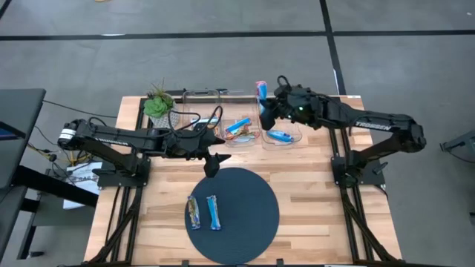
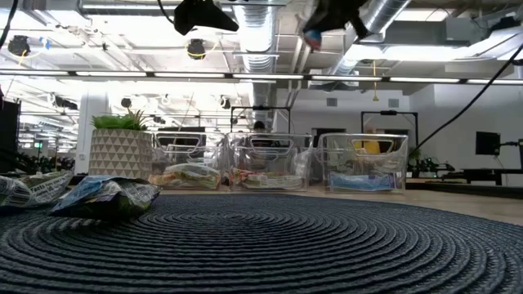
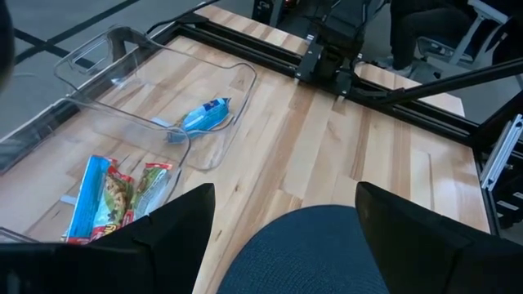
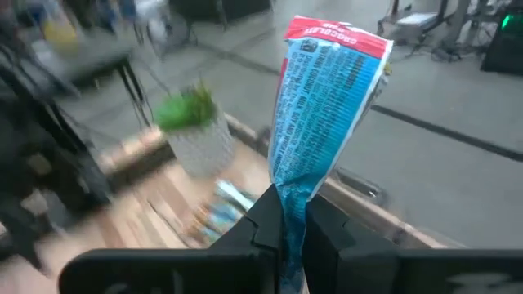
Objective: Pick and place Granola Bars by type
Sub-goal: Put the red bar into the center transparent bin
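Wooden table (image 1: pixel 312 215): right claw (image 4: pixel 286 233) clamps blue bar (image 4: pixel 327 114); left claw (image 3: pixel 282 220) wide, empty.

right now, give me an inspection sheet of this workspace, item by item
surface: wooden table with a round dark woven mat at the front.
job's things: two granola bars lie on the mat's left side; one blue granola bar is held by the right gripper; more bars sit in the clear bins at the back.
clutter: potted plant at the back left.
grippers: left gripper open, empty, above the mat's back edge; right gripper shut on the blue bar, raised over the right bin.
cables: black cables run along the left arm, near the bins.
surroundings: grey floor with dark lines; workshop room behind.
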Controlling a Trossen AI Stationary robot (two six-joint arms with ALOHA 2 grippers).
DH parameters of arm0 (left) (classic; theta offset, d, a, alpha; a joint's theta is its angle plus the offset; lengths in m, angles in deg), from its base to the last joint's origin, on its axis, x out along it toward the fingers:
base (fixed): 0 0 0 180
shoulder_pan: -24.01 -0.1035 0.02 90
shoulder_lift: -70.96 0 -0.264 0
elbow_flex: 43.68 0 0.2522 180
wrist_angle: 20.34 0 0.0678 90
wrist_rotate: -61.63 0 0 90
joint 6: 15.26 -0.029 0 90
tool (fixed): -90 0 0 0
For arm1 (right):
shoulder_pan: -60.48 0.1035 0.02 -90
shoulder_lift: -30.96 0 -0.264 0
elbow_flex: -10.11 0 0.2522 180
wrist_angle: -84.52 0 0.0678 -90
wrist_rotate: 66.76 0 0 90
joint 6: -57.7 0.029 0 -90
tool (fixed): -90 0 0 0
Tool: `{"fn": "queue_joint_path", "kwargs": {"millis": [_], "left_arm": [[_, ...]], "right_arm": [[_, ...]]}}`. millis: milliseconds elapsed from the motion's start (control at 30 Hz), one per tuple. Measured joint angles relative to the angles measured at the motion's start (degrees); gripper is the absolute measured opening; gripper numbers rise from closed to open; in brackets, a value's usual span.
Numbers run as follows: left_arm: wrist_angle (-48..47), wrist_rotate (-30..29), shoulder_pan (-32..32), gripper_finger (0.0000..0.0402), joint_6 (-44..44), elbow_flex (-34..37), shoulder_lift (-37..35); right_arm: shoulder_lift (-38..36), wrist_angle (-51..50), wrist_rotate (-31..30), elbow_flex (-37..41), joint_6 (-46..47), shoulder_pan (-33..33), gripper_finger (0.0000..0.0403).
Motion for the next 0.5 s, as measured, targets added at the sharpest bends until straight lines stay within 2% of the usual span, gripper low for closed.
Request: {"fn": "queue_joint_path", "kwargs": {"millis": [300,500], "left_arm": [[-0.1,0.1,0.0,0.029,2.3,0.0,0.0],[-0.1,-0.2,0.0,0.029,3.7,0.0,0.0]], "right_arm": [[7.4,0.3,8.9,0.1,-12.5,-6.2,0.0014],[14.8,-0.3,11.4,-0.8,-20.1,-8.9,0.0017]]}}
